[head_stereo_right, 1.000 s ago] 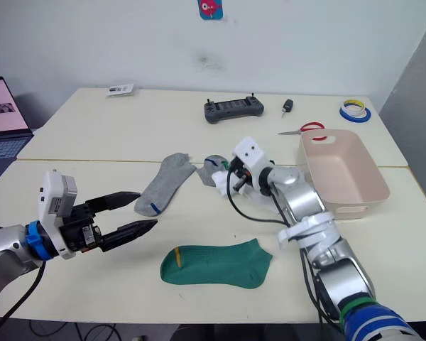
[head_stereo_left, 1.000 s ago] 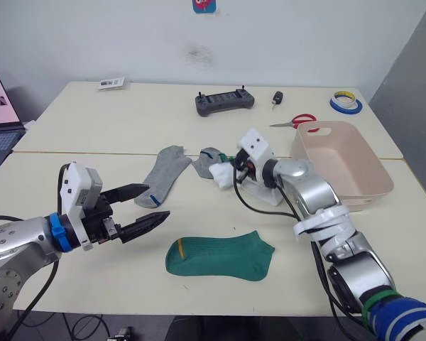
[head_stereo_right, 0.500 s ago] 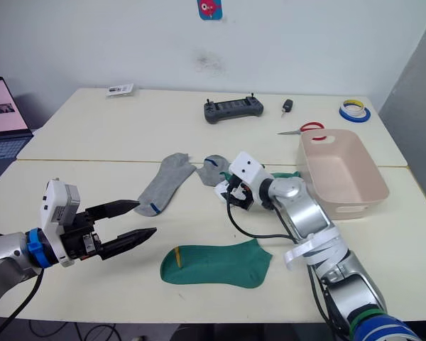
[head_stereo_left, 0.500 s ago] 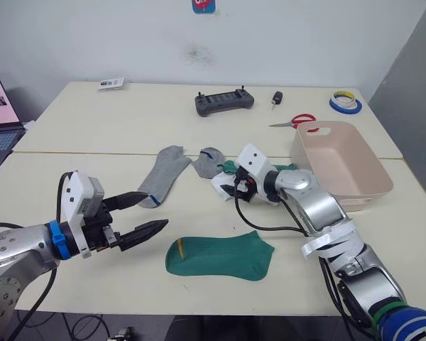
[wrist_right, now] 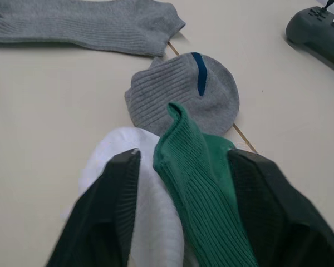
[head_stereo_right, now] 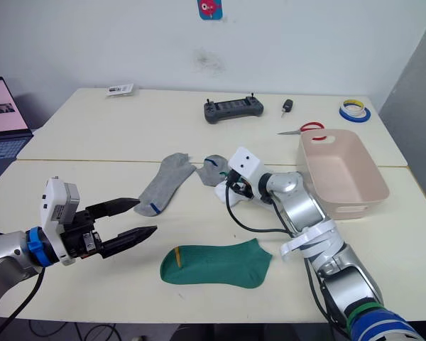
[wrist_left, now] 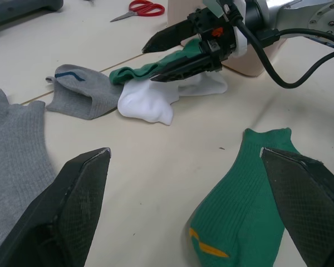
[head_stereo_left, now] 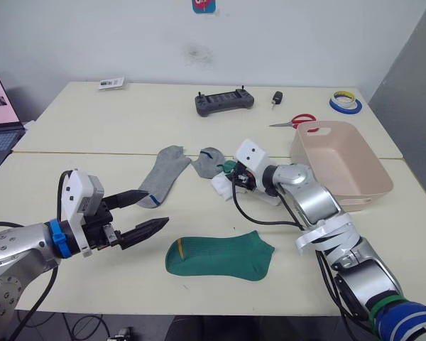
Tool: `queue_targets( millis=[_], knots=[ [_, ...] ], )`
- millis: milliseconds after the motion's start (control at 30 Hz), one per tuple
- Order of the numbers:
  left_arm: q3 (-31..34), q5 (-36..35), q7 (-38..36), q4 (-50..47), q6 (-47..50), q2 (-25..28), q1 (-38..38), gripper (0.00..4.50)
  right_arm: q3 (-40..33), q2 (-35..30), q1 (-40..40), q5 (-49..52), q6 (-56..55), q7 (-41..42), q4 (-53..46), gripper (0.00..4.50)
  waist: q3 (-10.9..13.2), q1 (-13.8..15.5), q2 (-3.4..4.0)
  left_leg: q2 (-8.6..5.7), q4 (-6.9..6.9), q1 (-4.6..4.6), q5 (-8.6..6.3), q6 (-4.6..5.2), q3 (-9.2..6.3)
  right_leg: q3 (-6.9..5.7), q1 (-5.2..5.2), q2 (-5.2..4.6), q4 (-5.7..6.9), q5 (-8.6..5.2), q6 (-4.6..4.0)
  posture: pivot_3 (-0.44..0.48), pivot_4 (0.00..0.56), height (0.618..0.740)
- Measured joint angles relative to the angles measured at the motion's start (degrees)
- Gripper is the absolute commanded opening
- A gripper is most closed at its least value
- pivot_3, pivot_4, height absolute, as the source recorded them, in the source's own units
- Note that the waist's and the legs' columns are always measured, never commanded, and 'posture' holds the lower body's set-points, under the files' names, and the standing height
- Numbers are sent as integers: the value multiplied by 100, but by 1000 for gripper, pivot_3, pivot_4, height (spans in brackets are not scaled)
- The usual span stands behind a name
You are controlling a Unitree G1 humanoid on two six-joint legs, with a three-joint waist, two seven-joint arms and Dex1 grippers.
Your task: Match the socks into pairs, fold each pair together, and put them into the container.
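One green sock lies flat near the table's front. A grey sock lies flat behind it. To its right is a pile: a folded grey sock, a white sock and a second green sock. My right gripper is down at this pile, open. Its fingers straddle the pile's green sock. My left gripper hovers open and empty, left of the flat green sock. The pink container stands at the right, nothing visible inside.
A dark controller, a key fob, red-handled scissors and tape rolls lie on the far table. A laptop sits at the left edge. A small card lies far left.
My right gripper dipped toward the sock pile and has shifted slightly over it. The left gripper sank a little, then held still. The pile's white and green socks have moved a little toward the table's front.
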Motion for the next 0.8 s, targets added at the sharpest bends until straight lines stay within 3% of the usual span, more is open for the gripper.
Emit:
queue_targets(
  millis=[100,167,433,800],
  knots=[
    [0,0,14,-14,0,-21,-24,4500,7,0,-20,-39,-22,62,1,438,0,0,0,0,0,0,0,0,0,-1,0,0,0,0,0,0,150,737],
    [0,0,32,-14,0,-36,-24,4500,7,1,-26,-44,-24,74,1,27,0,0,0,0,0,0,0,0,0,0,0,0,0,0,0,0,150,737],
    [0,0,73,-14,0,-44,-26,4500,-136,20,-134,131,57,184,1,27,1,-1,1,0,0,0,0,0,1,-1,-1,0,1,0,0,0,150,737],
    [0,-9,104,1,0,-81,-132,4500,-1066,-160,-792,538,-200,64,364,27,7,-2,6,-1,0,0,0,0,4,-1,-1,0,1,0,0,0,150,737]
  ],
)
